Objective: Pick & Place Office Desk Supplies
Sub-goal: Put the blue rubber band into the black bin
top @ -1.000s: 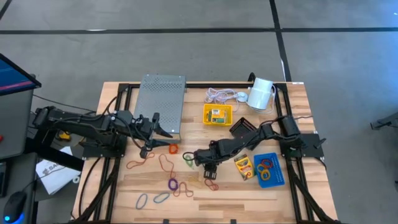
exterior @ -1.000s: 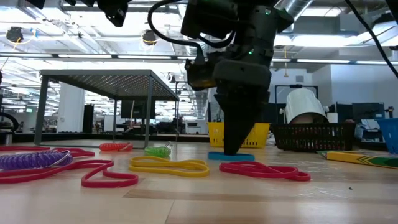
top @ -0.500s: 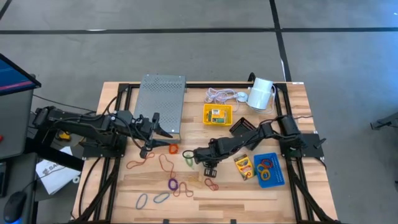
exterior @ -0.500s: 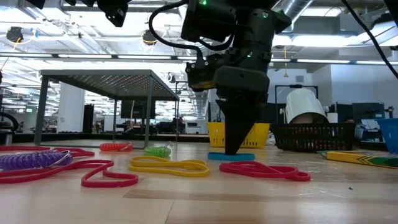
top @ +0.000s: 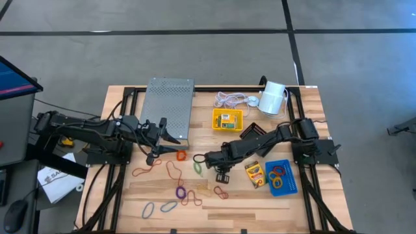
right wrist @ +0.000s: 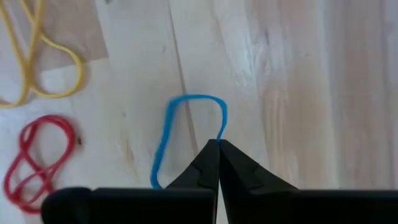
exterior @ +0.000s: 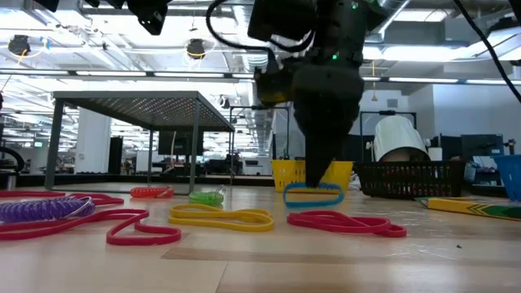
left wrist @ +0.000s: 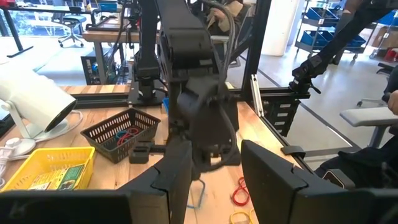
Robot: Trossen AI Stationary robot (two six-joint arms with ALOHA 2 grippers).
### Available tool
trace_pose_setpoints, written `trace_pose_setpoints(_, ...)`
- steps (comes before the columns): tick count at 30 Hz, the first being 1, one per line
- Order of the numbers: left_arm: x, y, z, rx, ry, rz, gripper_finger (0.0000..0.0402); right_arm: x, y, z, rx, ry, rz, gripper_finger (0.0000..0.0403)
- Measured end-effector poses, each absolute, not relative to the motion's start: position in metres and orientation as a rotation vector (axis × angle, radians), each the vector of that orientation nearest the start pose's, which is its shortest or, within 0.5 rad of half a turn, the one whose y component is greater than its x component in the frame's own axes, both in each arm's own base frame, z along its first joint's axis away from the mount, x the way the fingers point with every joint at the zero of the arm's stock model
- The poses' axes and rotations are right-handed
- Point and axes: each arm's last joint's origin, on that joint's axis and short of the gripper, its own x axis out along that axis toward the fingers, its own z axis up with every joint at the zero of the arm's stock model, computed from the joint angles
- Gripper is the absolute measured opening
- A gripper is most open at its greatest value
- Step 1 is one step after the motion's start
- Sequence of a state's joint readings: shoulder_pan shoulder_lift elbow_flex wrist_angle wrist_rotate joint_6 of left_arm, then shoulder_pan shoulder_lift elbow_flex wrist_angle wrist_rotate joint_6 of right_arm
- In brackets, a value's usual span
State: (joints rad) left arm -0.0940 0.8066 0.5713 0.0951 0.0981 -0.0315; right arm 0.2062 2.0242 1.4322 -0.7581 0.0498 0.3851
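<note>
**High view: right gripper pinches a blue rubber band near the middle of the table**

High view, from the left edge of the table [top: 117, 195] across: the left gripper [top: 170, 138] hovers above the left half, beside the grey perforated panel [top: 167, 107] that lies toward the far edge. Its fingers stand spread with nothing between them; the left wrist view shows the gap between its two dark fingers [left wrist: 267, 177].

Loose rubber bands lie along the near edge: a blue-grey band [top: 149, 209], a purple band [top: 181, 192], red bands [top: 221, 192] and an orange band [top: 181, 156] just beside the left gripper. A green band [top: 197, 167] lies close to the middle.

Just right of the green band, the right gripper [top: 221, 174] points down at the table. Its fingers are pressed together on one side of a blue rubber band [right wrist: 186, 134]; in the right wrist view the loop spreads over the wood in front of the closed tips, with a yellow band [right wrist: 43, 68] and a red band [right wrist: 40, 155] near it. The low view shows the blue band [exterior: 313, 195] hanging from the tips, raised off the table.

Farther right, the yellow tray [top: 227, 119] sits toward the far edge, holding a crayon box. Another crayon box [top: 255, 173] lies flat between the right gripper and the blue tray [top: 283, 188], which holds several bands near the right edge. The black mesh tray [left wrist: 121, 134], seen in the left wrist view, also holds bands.
</note>
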Motion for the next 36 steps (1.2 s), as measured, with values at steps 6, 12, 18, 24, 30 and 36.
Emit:
trace_pose_setpoints(6,0.184,-0.02,0.282,-0.032,0.143,-0.19,0.0135,0.376,0.077,0.19,0.164,1.295,-0.123,0.0)
trace_pose_setpoints(12,0.184,-0.02,0.282,-0.032,0.144,-0.19,0.0135,0.358,0.07,0.23,0.158,1.236,-0.176,0.0)
trace_pose_setpoints(18,0.184,-0.02,0.282,-0.034,0.141,-0.189,0.0135,0.325,0.058,0.27,0.155,1.23,-0.286,0.0)
trace_pose_setpoints(24,0.184,-0.02,0.283,-0.035,0.136,-0.19,0.0135,0.286,0.045,0.299,0.15,1.268,-0.445,0.0)
trace_pose_setpoints(30,0.184,-0.02,0.283,-0.035,0.126,-0.19,0.0135,0.251,0.031,0.312,0.197,1.255,-0.515,0.0)
trace_pose_setpoints(36,0.185,-0.02,0.278,-0.035,0.102,-0.19,0.0135,0.213,0.011,0.296,0.308,1.187,-0.582,0.0)
